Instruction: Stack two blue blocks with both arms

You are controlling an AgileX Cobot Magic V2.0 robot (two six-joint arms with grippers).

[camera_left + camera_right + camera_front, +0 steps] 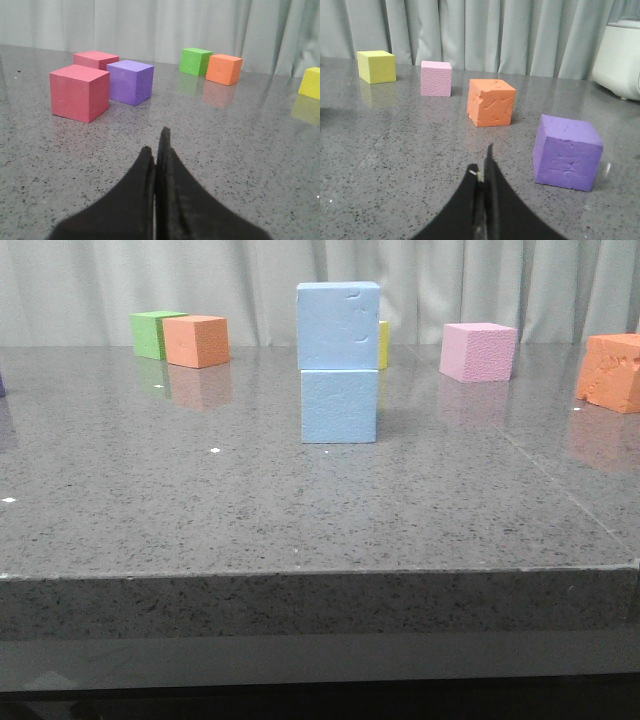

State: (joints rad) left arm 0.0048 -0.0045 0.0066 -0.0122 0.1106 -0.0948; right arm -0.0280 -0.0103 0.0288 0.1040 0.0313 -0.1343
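A: The two blue blocks stand stacked at the middle of the counter (200, 530) in the front view, the upper blue block (338, 326) resting on the lower blue block (339, 406), its edges overhanging a little. Only that view shows them; neither wrist camera catches either one.

B: And the front view shows no arm at all. What sits around the stack?

A: At about ten o'clock from it, a green cube (152, 333) touching an orange cube (196, 340). Just behind it at one o'clock, a sliver of a yellow cube (384, 344). At two o'clock a pink cube (479, 351), and at three o'clock, cut by the frame edge, a dented orange cube (612, 372).

B: The left wrist view adds two red cubes (80, 92) and a purple cube (130, 81) close together, of which the front view shows only a sliver of the purple one. The left claw (159, 152) has its fingers pressed together, holding nothing.

A: The right wrist view adds a second, dented purple cube (567, 153) and a white appliance (622, 55) at the edge. The right claw (485, 167) is likewise closed on nothing.

B: Any writing?

A: None that I can read anywhere.
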